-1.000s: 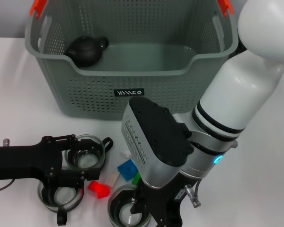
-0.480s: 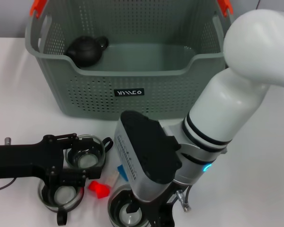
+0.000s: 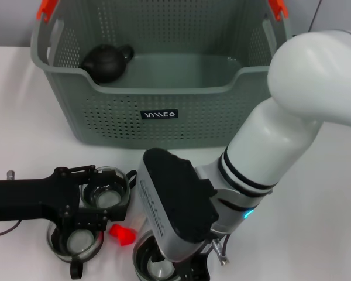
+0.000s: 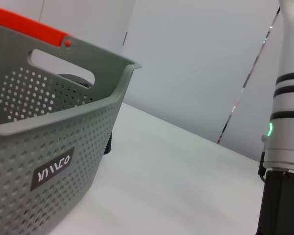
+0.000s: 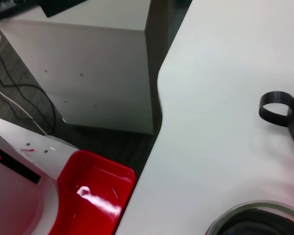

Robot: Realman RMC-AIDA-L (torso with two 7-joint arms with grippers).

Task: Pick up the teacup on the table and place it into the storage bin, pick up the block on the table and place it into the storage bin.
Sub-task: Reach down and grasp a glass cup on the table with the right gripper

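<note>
Table: white top [image 3: 339, 193], wall behind.
Right gripper [image 3: 164, 266]: low over a glass teacup [image 3: 155, 268] at the near edge; finger state cannot be told, its body covers them.
Left gripper [image 3: 85, 213]: beside it, between two more glass cups [image 3: 108, 190], fingers hidden.
Block [image 3: 123, 234]: red, between both grippers.
Bin [image 3: 158, 114]: beyond them, a black teapot [image 3: 107, 61] inside.

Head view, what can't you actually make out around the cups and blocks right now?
- Right gripper: jaws cut off by the head view's bottom edge, under its own wrist.
- Blocks: only the red block and part of a pale one show; the right wrist covers the space beside it.
- Front teacup: partly hidden by that wrist.
</note>
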